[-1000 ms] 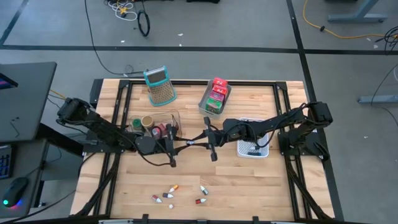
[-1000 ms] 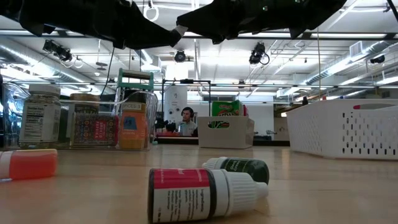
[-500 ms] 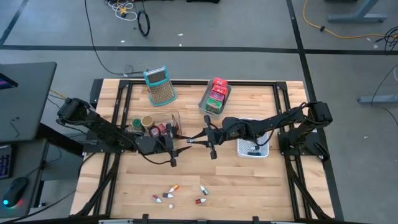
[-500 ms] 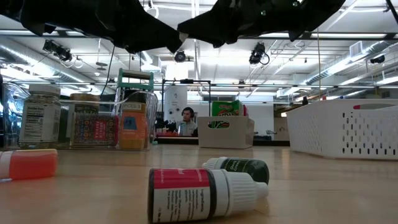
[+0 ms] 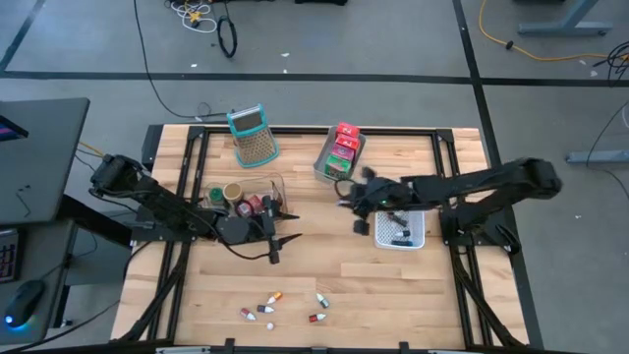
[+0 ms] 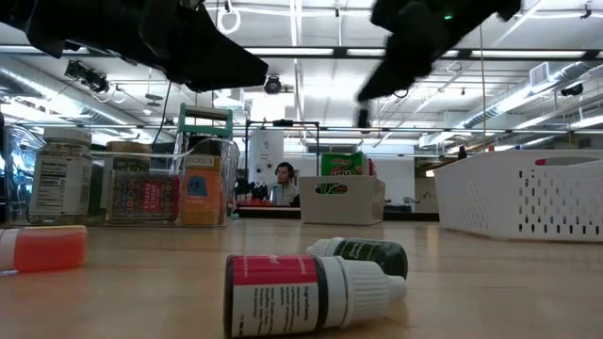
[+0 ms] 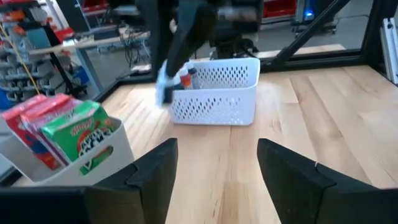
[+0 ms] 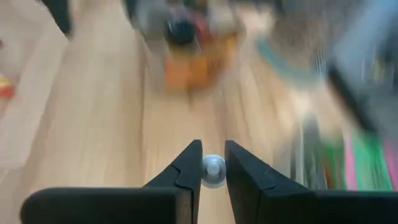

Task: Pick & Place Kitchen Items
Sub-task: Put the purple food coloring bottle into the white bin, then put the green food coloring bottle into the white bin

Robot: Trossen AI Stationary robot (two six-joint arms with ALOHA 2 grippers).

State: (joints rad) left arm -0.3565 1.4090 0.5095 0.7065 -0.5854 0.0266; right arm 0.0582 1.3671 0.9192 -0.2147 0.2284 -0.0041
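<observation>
The small bottle with a pale round cap (image 8: 213, 171) has moved with the right gripper (image 5: 360, 213) away from the table's middle to beside the white holed plastic basket (image 5: 413, 231). Its fingers pinch the bottle tight. The left gripper (image 5: 278, 231) waits, partly open and empty.

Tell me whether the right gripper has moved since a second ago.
Yes. The right gripper has drawn back from the table's middle toward the white basket, holding a small item.
</observation>
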